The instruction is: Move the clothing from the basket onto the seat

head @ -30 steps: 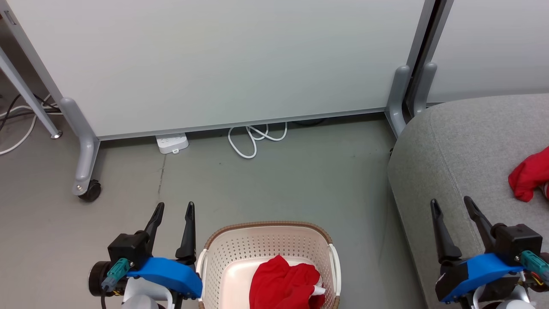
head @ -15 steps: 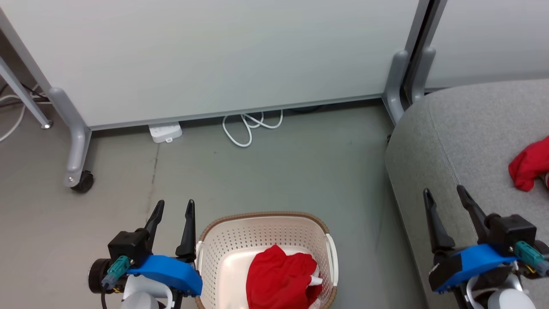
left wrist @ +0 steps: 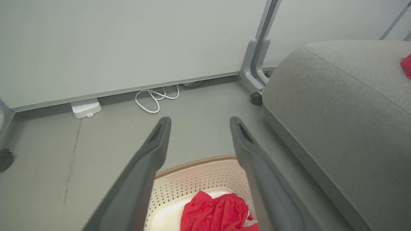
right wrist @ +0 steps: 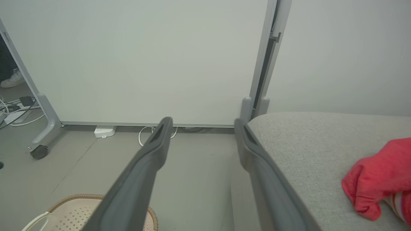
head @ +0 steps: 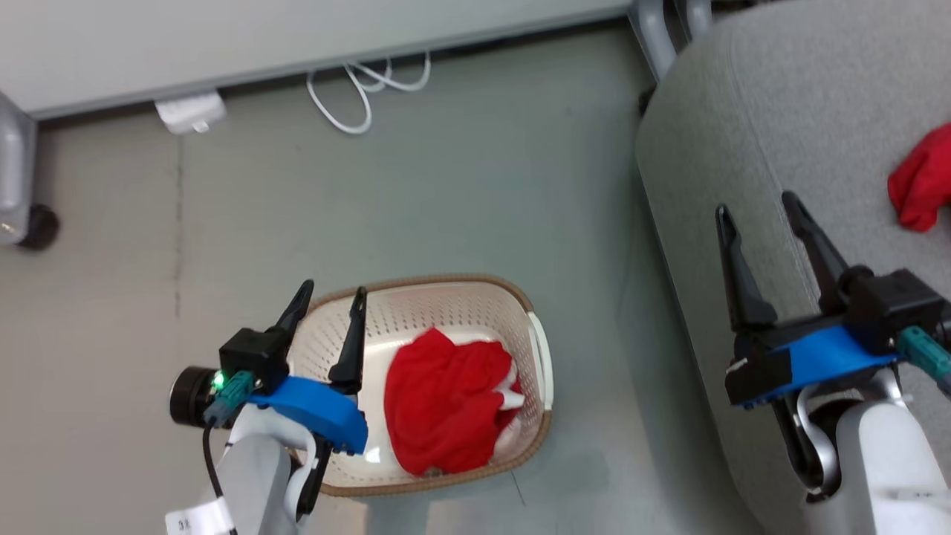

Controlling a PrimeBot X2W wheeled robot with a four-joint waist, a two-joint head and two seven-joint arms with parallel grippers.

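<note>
Left end effector point(head: 334, 288) has shifted over the basket point(head: 446, 312), apparently clear of it.

perforated plastic basket point(head: 475, 312), cloth seat point(head: 773, 111)

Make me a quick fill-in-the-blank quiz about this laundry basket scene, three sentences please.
The clothing in the basket is ____.
The left claw and the right claw both stand ____.
The claw nearer the basket is the ____ one.
Missing words: red; open; left.
</note>
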